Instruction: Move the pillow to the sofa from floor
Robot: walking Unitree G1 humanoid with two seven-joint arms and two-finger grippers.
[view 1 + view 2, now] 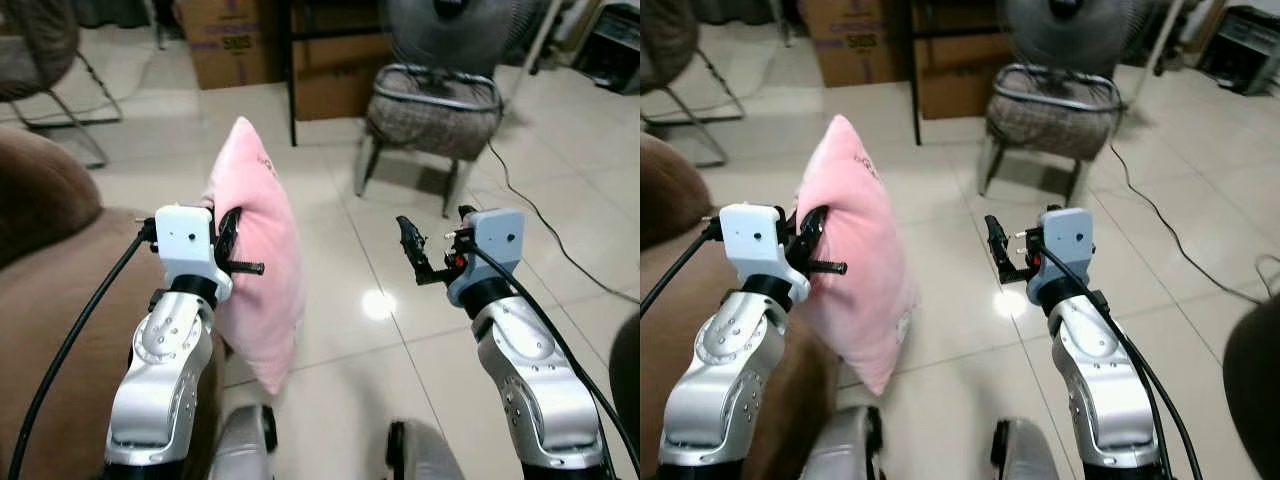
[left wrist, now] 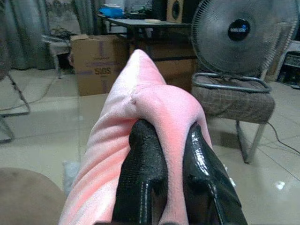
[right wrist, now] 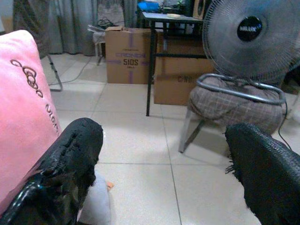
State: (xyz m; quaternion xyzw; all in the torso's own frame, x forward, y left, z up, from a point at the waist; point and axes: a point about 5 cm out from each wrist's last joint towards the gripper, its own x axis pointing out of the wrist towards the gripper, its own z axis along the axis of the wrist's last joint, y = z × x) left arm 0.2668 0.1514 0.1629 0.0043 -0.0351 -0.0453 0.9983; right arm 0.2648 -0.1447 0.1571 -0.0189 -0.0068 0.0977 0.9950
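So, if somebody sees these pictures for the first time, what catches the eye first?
First the pink pillow, held upright off the tiled floor in the left gripper, its jaws pinching a fold. The brown sofa lies to the robot's left. The right gripper hangs open, holding nothing.

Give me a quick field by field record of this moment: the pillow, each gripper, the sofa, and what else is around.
pillow: pink pillow, lifted off the floor, hanging upright beside the sofa
left gripper: left gripper shut on a fold of the pillow
right gripper: right gripper open, holding nothing, raised over the tiled floor
sofa: brown sofa on the robot's left, pillow not yet on it
surroundings: chair with a fan on it, cardboard boxes, dark table
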